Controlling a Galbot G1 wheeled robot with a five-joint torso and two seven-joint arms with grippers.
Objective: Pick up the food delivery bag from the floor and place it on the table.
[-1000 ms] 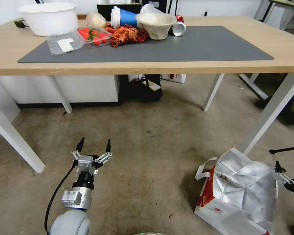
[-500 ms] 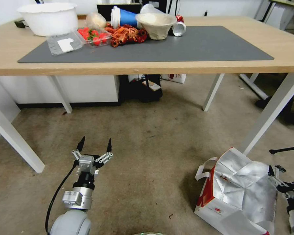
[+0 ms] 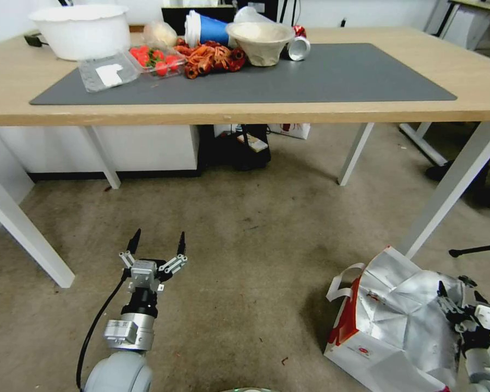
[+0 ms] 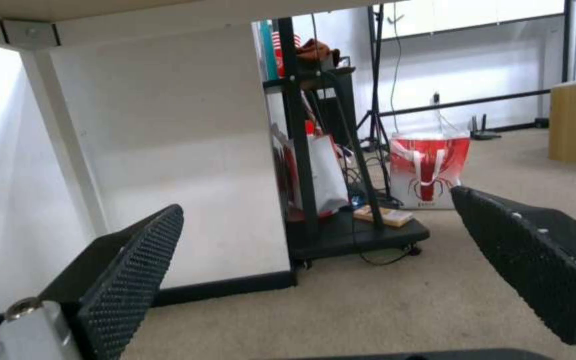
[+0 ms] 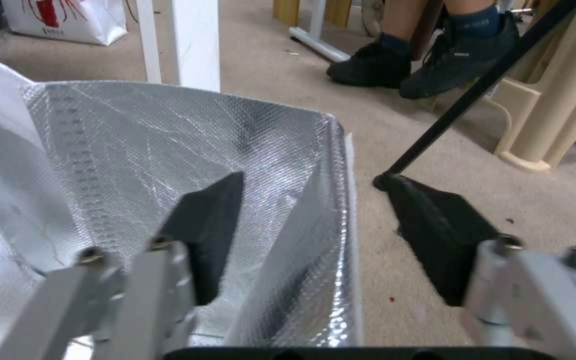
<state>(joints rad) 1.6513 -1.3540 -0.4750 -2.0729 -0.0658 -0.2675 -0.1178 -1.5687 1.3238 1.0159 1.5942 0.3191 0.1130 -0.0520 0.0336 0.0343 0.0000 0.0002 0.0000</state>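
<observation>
Right wrist view: right gripper (image 5: 315, 230) spread, straddling the foil-lined wall of the food delivery bag (image 3: 397, 321), which sits on the floor (image 3: 245, 256) beside a surface leg; grasp step, next needs closing on that wall; left gripper (image 3: 157, 243) spread, idle.

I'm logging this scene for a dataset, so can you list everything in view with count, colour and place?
food delivery bag: 1, white and red with silver lining, on the floor at right, mouth open
table: 1, light wood, white legs, ahead
mat: 1, dark grey, on the table
white bowl: 1, table's far left
strawberry tray: 1, clear, red fruit, on the mat
beige bowl: 1, tilted, mat's far edge
left gripper: open, above carpet
right gripper: open, fingers astride the bag's wall
</observation>
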